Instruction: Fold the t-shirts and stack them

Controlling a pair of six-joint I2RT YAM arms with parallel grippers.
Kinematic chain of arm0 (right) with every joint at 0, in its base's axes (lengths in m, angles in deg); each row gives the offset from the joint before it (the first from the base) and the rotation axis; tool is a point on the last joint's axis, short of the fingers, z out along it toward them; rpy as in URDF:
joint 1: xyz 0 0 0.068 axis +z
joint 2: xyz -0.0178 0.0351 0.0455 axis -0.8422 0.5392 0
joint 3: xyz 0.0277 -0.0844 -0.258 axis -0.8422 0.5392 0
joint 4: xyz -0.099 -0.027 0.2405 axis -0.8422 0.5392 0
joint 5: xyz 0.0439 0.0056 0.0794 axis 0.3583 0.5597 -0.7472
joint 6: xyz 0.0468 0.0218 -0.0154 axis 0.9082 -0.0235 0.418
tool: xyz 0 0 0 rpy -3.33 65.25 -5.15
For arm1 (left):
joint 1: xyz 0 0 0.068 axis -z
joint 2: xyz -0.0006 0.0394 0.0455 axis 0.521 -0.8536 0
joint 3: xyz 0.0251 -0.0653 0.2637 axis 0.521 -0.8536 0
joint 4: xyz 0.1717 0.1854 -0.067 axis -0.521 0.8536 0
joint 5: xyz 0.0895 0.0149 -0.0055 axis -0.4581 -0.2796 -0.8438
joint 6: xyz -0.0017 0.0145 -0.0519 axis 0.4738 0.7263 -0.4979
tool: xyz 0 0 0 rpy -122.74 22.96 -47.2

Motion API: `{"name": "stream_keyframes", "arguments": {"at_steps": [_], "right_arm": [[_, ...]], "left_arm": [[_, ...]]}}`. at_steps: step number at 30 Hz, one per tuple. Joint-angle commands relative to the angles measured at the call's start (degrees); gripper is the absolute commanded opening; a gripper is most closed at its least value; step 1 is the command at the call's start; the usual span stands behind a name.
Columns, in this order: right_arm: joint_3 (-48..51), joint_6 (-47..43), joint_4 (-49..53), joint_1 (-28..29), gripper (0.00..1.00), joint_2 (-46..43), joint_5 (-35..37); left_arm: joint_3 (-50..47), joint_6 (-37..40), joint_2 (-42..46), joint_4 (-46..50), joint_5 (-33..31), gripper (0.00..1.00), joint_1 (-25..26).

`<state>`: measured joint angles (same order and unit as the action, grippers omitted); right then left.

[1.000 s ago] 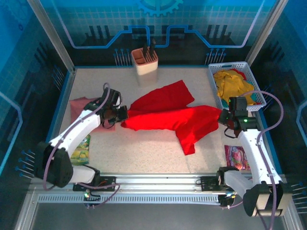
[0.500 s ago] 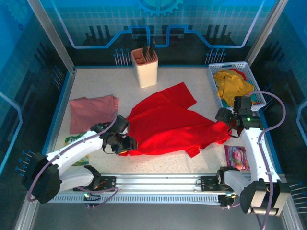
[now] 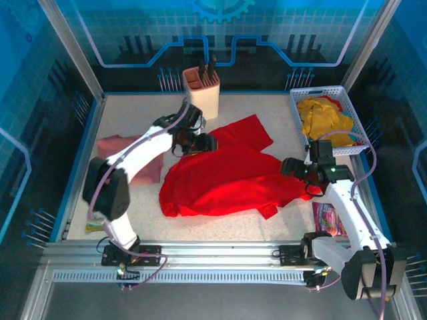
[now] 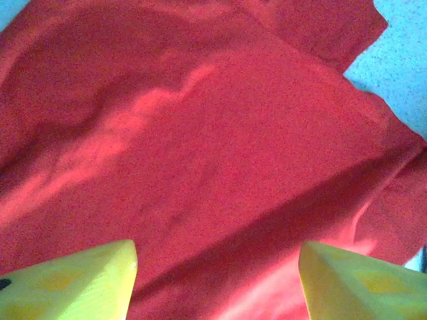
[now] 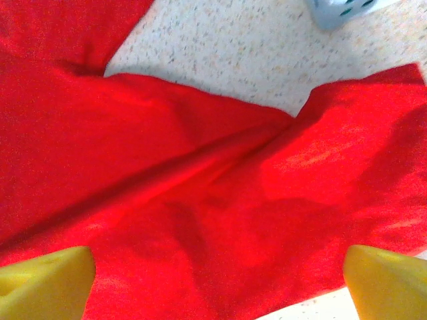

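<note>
A bright red t-shirt (image 3: pixel 227 177) lies spread and rumpled on the middle of the table, also seen in the left wrist view (image 4: pixel 200 133) and the right wrist view (image 5: pixel 200 200). A folded dusty pink t-shirt (image 3: pixel 117 150) lies at the left, partly under the left arm. Yellow t-shirts (image 3: pixel 323 119) sit in the white basket (image 3: pixel 299 127) at the back right. My left gripper (image 3: pixel 203 143) hovers open above the red shirt's upper left edge, nothing between its yellow fingers (image 4: pixel 80 280). My right gripper (image 3: pixel 290 167) is open over the shirt's right side, yellow fingertips (image 5: pixel 47 283) apart.
A beige holder (image 3: pixel 201 87) with dark utensils stands at the back centre. A pink snack packet (image 3: pixel 328 217) lies at the front right, and a green packet (image 3: pixel 93 227) peeks out at the front left. Bare table shows along the front edge.
Both grippers opened and let go of the red shirt. The left arm swung from the front left to the shirt's back edge; the right gripper shifted left. The shirt now lies spread wider.
</note>
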<state>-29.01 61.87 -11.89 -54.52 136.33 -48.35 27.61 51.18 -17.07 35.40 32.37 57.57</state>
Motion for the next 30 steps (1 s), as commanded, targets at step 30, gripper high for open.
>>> {"name": "stream_keyframes", "arguments": {"at_steps": [30], "right_arm": [[4.08, 2.28, -3.84, 2.28, 0.96, 0.89, -3.12]], "left_arm": [[19.04, 10.59, -28.42, 16.02, -21.84, 0.45, -4.92]]}}
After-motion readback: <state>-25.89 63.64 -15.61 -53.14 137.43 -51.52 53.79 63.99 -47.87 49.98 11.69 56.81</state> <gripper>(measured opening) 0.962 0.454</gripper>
